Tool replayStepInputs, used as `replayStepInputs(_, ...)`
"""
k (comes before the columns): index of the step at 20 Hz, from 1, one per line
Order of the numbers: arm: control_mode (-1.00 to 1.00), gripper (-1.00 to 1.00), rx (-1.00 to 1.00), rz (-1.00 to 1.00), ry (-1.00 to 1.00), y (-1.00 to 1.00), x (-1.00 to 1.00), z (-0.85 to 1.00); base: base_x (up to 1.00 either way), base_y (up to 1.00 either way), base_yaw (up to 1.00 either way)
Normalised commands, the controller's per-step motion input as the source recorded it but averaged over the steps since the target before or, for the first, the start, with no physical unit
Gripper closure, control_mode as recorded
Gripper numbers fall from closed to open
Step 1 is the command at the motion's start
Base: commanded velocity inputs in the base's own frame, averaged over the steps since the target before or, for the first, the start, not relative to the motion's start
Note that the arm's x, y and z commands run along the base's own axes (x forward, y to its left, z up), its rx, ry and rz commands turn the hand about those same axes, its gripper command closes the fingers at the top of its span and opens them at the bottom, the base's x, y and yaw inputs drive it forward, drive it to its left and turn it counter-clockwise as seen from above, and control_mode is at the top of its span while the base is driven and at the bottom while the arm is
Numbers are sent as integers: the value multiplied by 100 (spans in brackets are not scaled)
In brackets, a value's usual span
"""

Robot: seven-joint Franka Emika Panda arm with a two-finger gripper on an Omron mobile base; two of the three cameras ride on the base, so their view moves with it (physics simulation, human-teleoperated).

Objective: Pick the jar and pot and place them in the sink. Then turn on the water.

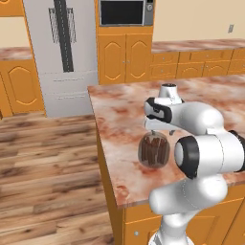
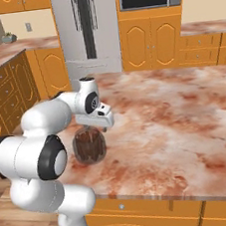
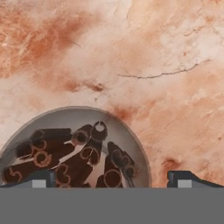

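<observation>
while wide open, gripper (image 3: 111, 180) directly above the jar (image 3: 74, 153)

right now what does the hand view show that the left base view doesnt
Hand view alone: the jar seen from above, with rolled dark sticks packed inside, the two finger tips spread wide, one over the jar and one over bare marble, and a thin crack line in the countertop.

Left base view alone: the white arm, fridge, microwave, orange cabinets and wood floor.

Both: the jar upright on the reddish marble counter, the open gripper just above it.
</observation>
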Motion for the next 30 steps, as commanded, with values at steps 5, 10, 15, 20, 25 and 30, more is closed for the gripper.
replayStepInputs(5,-100,-100,0,2,0,-10,0,-24,0,0,0)
replayStepInputs(10,-100,-100,0,1,0,-22,0,-2,0,0,0)
replayStepInputs(15,-100,-100,0,0,0,-14,-8,0,0,0,0)
replayStepInputs(20,-100,-100,0,1,0,-3,-9,0,0,0,0)
replayStepInputs(25,-100,-100,0,3,0,0,0,-15,0,0,0)
replayStepInputs(30,-100,-100,0,2,0,0,0,-13,0,0,0)
